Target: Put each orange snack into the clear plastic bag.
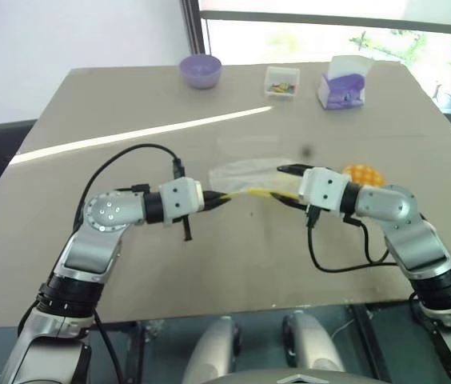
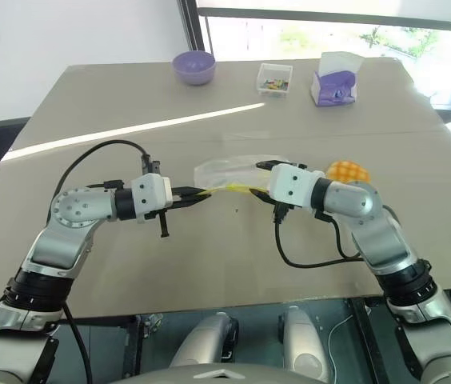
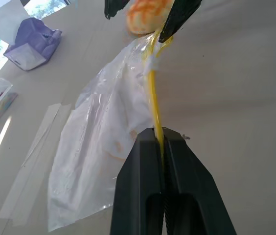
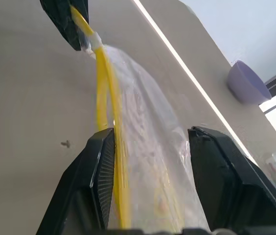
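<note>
While the left gripper [image 1: 224, 200] has its black fingers [image 3: 150, 161] pressed together on the yellow seal strip [image 3: 153, 105] of the clear plastic bag [image 1: 245, 172], the right gripper [image 1: 284, 186] stands at the other end of that strip with its fingers set a fair way apart. In the right wrist view one finger lies against the strip and the bag's film runs through the gap, as far as the other finger; whether the right gripper actually grips anything is hard to tell from that angle. Between the two grippers the strip is stretched nearly straight above the table [image 1: 209, 264], and the rest of the bag drapes away from it toward the far side, crinkled and flat-looking.

One orange snack [image 1: 363, 174] rests on the table just beyond the right forearm, outside the bag. A pale yellowish patch shows through the film in the left wrist view, but it may well be print, not a snack.

By my reading, nothing is bagged yet: the mouth is not open, and the snack still has to be picked up and put inside. A purple bowl [image 1: 200, 70], a small clear box [image 1: 281, 82] and a purple-and-white carton [image 1: 342, 84] sit along the far edge, well apart from the work.
</note>
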### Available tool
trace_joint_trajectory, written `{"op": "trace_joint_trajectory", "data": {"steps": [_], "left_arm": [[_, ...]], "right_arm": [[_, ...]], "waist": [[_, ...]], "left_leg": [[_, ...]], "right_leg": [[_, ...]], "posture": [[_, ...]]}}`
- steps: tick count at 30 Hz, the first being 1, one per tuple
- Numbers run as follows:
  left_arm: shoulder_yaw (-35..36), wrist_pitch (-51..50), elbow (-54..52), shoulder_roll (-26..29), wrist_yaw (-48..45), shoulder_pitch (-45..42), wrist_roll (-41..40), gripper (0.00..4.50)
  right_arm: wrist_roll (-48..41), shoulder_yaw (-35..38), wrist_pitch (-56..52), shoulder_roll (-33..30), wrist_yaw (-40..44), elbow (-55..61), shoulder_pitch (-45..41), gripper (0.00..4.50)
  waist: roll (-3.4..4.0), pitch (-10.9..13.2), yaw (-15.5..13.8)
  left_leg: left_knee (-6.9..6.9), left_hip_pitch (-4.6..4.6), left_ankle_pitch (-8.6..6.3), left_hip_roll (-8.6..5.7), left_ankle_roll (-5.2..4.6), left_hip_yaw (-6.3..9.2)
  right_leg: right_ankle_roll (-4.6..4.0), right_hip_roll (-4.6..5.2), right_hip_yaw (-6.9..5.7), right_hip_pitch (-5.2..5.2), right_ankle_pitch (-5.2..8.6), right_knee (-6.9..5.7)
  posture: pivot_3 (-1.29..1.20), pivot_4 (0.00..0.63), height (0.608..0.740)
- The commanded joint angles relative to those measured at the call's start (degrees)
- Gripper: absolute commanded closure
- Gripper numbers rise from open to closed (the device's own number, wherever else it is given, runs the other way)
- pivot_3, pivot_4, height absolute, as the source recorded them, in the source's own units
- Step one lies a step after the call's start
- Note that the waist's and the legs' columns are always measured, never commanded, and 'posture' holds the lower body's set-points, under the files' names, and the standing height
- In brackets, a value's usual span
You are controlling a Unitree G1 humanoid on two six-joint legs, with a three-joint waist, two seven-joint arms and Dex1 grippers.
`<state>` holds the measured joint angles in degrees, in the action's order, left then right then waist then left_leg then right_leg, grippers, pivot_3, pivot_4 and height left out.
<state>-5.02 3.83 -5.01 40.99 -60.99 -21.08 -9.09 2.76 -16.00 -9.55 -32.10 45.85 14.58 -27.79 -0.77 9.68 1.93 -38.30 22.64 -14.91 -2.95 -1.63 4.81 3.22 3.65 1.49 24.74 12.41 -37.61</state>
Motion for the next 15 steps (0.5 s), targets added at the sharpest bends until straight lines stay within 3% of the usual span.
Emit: {"op": "trace_joint_trajectory", "data": {"steps": [1, 4, 9, 15], "left_arm": [[0.02, 0.84, -2.33, -0.24, 0.63, -0.13, -0.02, 4.5], [-0.32, 1.05, -2.2, -0.65, 0.71, -0.07, 0.23, 4.5], [-0.37, 1.32, -2.12, -0.98, 0.78, 0.35, 0.43, 4.5], [-0.02, 1.45, -1.84, -0.86, 0.83, 0.85, 0.47, 4.5]], "right_arm": [[4.22, -1.44, 1.34, 0.84, -2.34, -0.92, -1.77, 2.02], [8.76, -3.84, 0.92, 3.56, -5.68, -4.3, -3.12, 2.02], [8.12, -0.29, -7.44, 11.96, -13.46, -8.81, -3.5, 2.02], [10.11, 0.0, -1.67, 13.18, -17.68, -11.43, -5.0, 2.02]], "waist": [[0.0, 0.0, 0.04], [-0.01, 0.0, 0.12], [-0.01, -0.01, 0.13], [-0.01, -0.01, -0.06]], "left_leg": [[0.0, 0.0, 0.0, 0.0, 0.0, 0.0], [0.0, -0.01, 0.0, 0.0, 0.0, -0.01], [0.0, -0.01, 0.03, 0.0, 0.05, -0.01], [0.0, 0.0, 0.11, -0.04, 0.19, 0.0]], "right_leg": [[0.0, 0.0, 0.0, 0.0, 0.0, 0.0], [0.0, -0.01, 0.01, 0.0, 0.0, -0.02], [0.0, -0.02, 0.02, 0.01, 0.0, -0.02], [-0.01, 0.0, 0.03, 0.01, 0.0, -0.01]], "posture": [[0.0, 0.15, 0.74], [0.0, 0.15, 0.74], [0.0, 0.15, 0.74], [0.0, 0.15, 0.74]]}}
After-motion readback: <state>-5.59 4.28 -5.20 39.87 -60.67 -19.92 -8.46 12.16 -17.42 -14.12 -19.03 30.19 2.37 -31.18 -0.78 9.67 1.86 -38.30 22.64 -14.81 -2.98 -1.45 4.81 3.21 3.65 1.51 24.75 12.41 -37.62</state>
